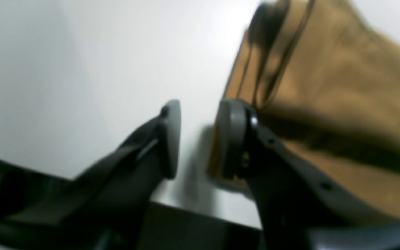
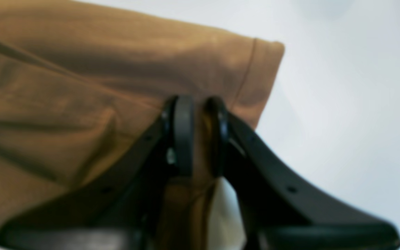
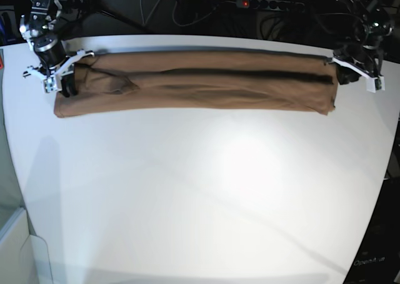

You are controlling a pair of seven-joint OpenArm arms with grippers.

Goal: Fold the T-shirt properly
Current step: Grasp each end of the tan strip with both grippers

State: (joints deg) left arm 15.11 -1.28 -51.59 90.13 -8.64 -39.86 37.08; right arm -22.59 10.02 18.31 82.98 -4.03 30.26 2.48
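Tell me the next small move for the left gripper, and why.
Probably close the left gripper on the T-shirt edge. Its jaws stand apart beside the cloth's end, holding nothing, while the right gripper already pinches the other end. The shirt lies in a long band along the table's far edge.

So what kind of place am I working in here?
Likely a robotics lab bench: a bare white table, cables and a power strip in the dark behind it, and only the T-shirt laid out.
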